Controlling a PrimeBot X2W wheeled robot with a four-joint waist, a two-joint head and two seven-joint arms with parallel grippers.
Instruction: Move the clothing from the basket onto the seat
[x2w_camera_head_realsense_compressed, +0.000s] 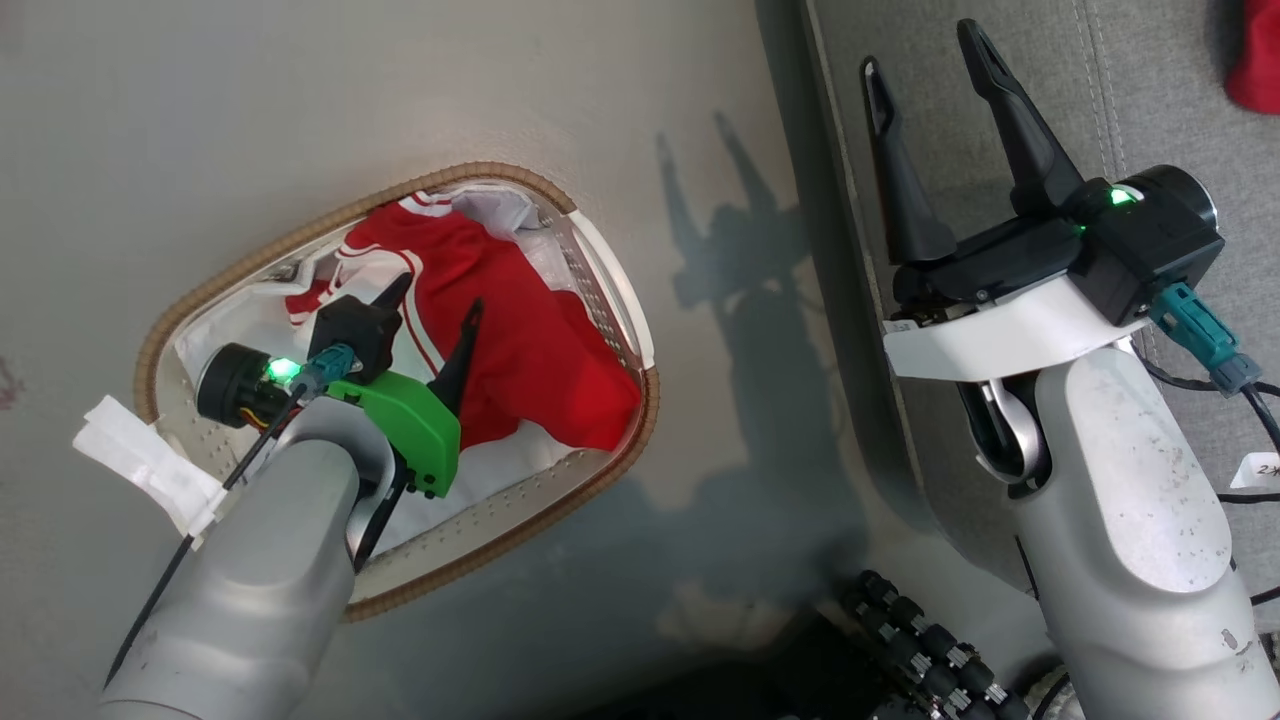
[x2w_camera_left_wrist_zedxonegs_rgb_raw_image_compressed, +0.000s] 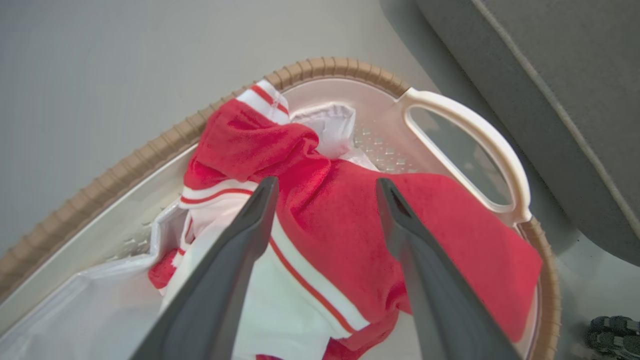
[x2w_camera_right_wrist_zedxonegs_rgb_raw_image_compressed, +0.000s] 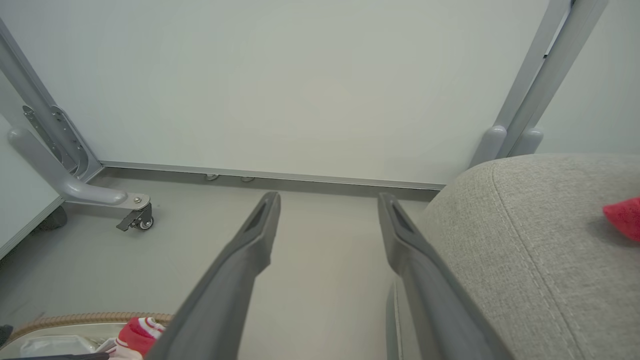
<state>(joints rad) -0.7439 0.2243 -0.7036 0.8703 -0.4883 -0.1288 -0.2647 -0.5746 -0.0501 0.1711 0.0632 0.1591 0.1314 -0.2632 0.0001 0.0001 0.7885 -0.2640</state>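
Observation:
The red and white clothing (x2w_camera_head_realsense_compressed: 500, 330) (x2w_camera_left_wrist_zedxonegs_rgb_raw_image_compressed: 350, 225) lies crumpled in the oval basket (x2w_camera_head_realsense_compressed: 600, 470) (x2w_camera_left_wrist_zedxonegs_rgb_raw_image_compressed: 465, 120), which has a brown woven rim and stands on the floor. My left gripper (x2w_camera_head_realsense_compressed: 435, 300) (x2w_camera_left_wrist_zedxonegs_rgb_raw_image_compressed: 325, 187) hangs open just above the garments, its fingers either side of a red fold. The grey seat (x2w_camera_head_realsense_compressed: 1130, 90) (x2w_camera_right_wrist_zedxonegs_rgb_raw_image_compressed: 540, 250) lies to the right with a piece of red clothing (x2w_camera_head_realsense_compressed: 1255, 65) (x2w_camera_right_wrist_zedxonegs_rgb_raw_image_compressed: 624, 217) on it. My right gripper (x2w_camera_head_realsense_compressed: 925, 60) (x2w_camera_right_wrist_zedxonegs_rgb_raw_image_compressed: 327, 200) is open and empty over the seat's left edge.
A white tag (x2w_camera_head_realsense_compressed: 150, 455) sticks out at the basket's left rim. A white wall panel on a wheeled grey frame (x2w_camera_right_wrist_zedxonegs_rgb_raw_image_compressed: 135, 217) stands behind the floor. A dark ribbed wheel of my base stands on the floor.

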